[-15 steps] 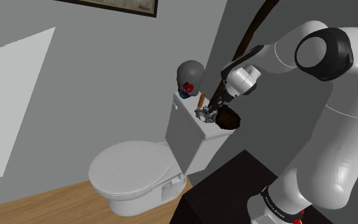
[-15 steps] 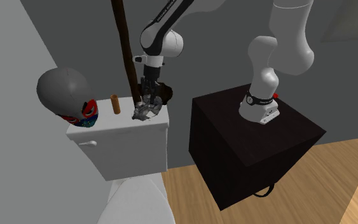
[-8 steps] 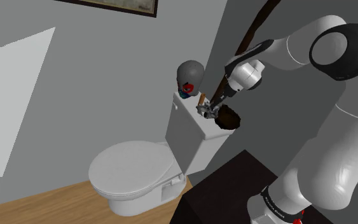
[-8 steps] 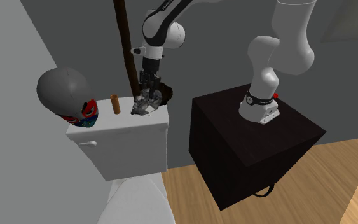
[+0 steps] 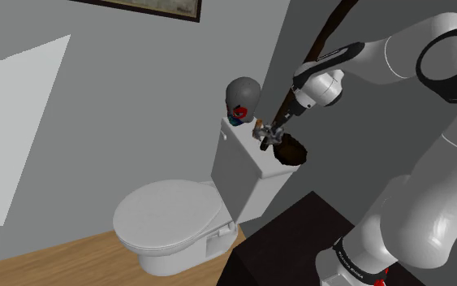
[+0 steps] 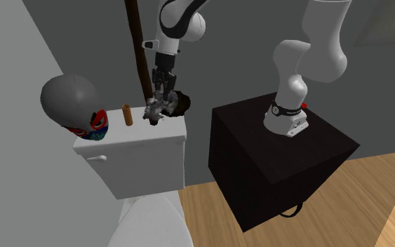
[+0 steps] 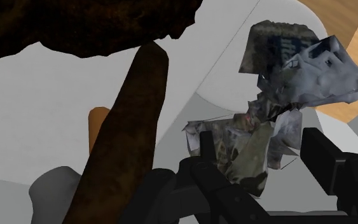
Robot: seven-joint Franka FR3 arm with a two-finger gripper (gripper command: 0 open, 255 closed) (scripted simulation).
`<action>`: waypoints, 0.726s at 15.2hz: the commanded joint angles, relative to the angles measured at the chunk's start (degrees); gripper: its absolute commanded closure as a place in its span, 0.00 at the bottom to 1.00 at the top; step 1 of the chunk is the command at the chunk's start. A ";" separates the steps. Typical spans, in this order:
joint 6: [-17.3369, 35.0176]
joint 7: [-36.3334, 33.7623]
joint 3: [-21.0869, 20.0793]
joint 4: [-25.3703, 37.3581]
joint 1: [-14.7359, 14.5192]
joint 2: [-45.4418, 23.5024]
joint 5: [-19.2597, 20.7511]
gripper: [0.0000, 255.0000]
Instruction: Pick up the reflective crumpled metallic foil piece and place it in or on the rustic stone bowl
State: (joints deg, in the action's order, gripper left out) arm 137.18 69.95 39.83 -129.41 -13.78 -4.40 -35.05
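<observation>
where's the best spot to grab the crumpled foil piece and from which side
Take the foil piece by its narrow bunched middle, from straight above, as the gripper has it: that waist fits between the fingers, and the wide flap sticks out past them. The dark bowl and brown pole crowd its sides.

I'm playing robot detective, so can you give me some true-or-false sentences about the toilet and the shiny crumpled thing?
The gripper is shut on the crumpled foil piece. True.
The foil already lies in the dark bowl. False: the gripper holds it beside the bowl.
The toilet lid is up. False: it is down.
A small brown stick stands upright on the tank. True.
</observation>
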 commanded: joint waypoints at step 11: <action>-6.09 -5.23 1.97 2.49 1.13 6.22 8.79 1.00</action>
State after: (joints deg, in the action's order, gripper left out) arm 132.16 64.09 41.08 -127.40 -13.36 1.40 -26.87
